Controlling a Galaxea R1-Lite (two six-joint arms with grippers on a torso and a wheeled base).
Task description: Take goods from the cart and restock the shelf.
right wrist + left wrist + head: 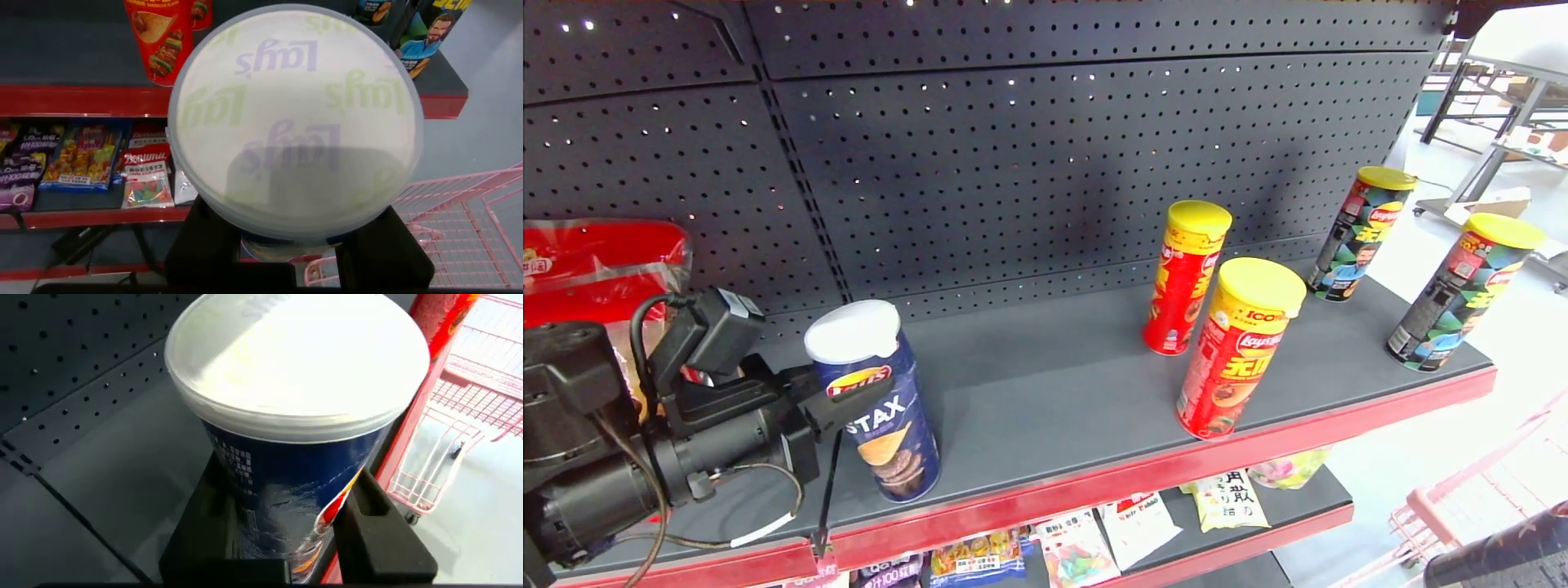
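A blue chip can (pixel 886 425) with a white lid (pixel 294 367) stands upright near the front edge of the grey shelf board (pixel 1054 384), at its left part. My left gripper (pixel 862 396) is shut on the blue can, one finger on each side of the can's body (pixel 282 498). My right gripper (pixel 298 249) is shut on a second can, whose white printed lid (pixel 294 122) faces the camera. It hangs in front of the shelf, above the pink cart (pixel 470 220). Its dark body (pixel 1503 559) shows at the lower right of the head view.
Two red cans (pixel 1184 278) (pixel 1237 347) and two dark cans with yellow lids (pixel 1360 233) (pixel 1462 290) stand on the right half of the shelf. A red bag (pixel 596 261) lies at far left. Snack packets (pixel 1135 527) fill the lower shelf. The pegboard back wall (pixel 1054 163) closes the rear.
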